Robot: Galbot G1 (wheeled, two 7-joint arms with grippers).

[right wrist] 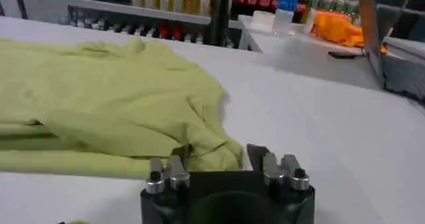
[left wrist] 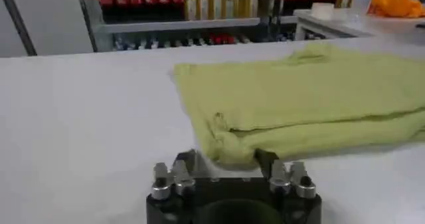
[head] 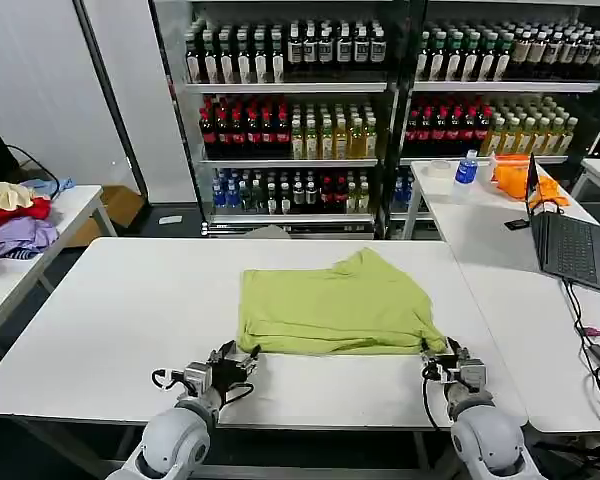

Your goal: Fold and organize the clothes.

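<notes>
The lime yellow-green T-shirt (head: 330, 305) lies folded into a rough rectangle on the white table (head: 110, 310), its near edge toward me. At the shirt's near left corner, my left gripper (head: 238, 357) is low on the table. In the left wrist view this gripper (left wrist: 229, 157) is open, and the bunched corner of the shirt (left wrist: 299, 99) sits between its fingers. My right gripper (head: 438, 352) is at the near right corner. It is open too in the right wrist view (right wrist: 218, 153), with a crumpled corner of the shirt (right wrist: 106, 99) in the gap.
A red, purple and cream garment pile (head: 15, 215) sits on the side table at left. On the right table are an open laptop (head: 570, 245), an orange cloth (head: 515, 175) and a blue bottle (head: 467, 167). Drink shelves (head: 290, 110) stand behind.
</notes>
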